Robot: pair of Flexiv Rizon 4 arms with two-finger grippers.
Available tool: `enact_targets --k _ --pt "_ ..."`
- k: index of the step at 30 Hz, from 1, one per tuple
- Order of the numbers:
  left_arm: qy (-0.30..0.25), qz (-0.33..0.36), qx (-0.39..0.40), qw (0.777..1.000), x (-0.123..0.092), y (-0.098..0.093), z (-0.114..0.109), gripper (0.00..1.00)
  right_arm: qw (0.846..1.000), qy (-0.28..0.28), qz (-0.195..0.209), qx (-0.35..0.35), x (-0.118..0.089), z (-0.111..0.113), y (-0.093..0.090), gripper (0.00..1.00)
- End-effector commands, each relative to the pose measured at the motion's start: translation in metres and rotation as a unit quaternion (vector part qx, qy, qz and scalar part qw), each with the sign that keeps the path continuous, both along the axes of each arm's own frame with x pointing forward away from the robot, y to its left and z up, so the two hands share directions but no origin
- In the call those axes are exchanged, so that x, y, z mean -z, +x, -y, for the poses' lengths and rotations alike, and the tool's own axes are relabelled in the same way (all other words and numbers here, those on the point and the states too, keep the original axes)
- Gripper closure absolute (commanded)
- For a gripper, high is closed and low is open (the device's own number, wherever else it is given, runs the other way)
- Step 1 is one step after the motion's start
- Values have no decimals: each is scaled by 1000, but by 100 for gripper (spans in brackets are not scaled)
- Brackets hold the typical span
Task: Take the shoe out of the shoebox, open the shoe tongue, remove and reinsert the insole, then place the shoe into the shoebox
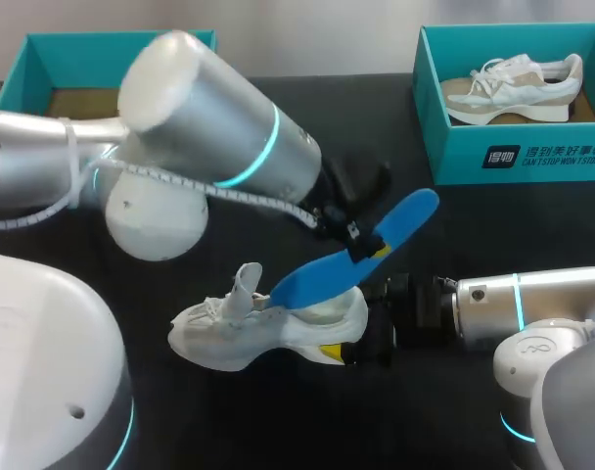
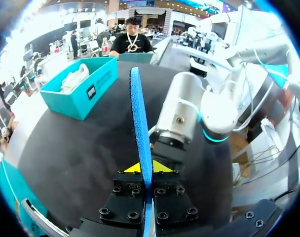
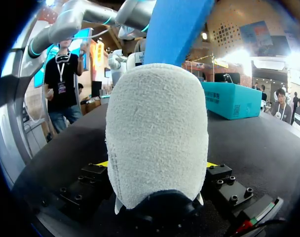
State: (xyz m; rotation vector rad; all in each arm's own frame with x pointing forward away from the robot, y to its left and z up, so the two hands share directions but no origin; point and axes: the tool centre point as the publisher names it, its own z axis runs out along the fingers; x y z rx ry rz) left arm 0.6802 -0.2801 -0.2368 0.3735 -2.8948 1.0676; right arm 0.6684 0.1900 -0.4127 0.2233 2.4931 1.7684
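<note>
The left jaws are closed on the blue insole, the right jaws on the heel of the white shoe.
The white shoe lies on the black bench, outside the teal shoebox at the far right, where another shoe sits. The blue insole slants upward, its lower end at the shoe opening.

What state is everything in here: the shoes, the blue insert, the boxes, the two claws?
white shoe: on its sole on the table, heel clamped.
blue insole: lower end at the shoe's opening, rest angled up.
left gripper: shut on blue insole.
right gripper: shut on white shoe.
right shoebox: open, holds beige shoe.
left shoebox: open, no shoe visible.
</note>
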Motion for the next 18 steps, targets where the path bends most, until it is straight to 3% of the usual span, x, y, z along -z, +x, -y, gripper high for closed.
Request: enact_targets --k 1,10,18 --pt "-54 -88 88 991 -17 -3 -15 100 1000 -3 -1 0 -1 -1 0 100" --pt "-121 -108 134 978 -61 -13 -16 100 1000 -3 -1 0 -1 -1 0 100" --pt "-163 -86 132 974 -105 -28 -28 100 1000 -3 -1 0 -1 -1 0 100"
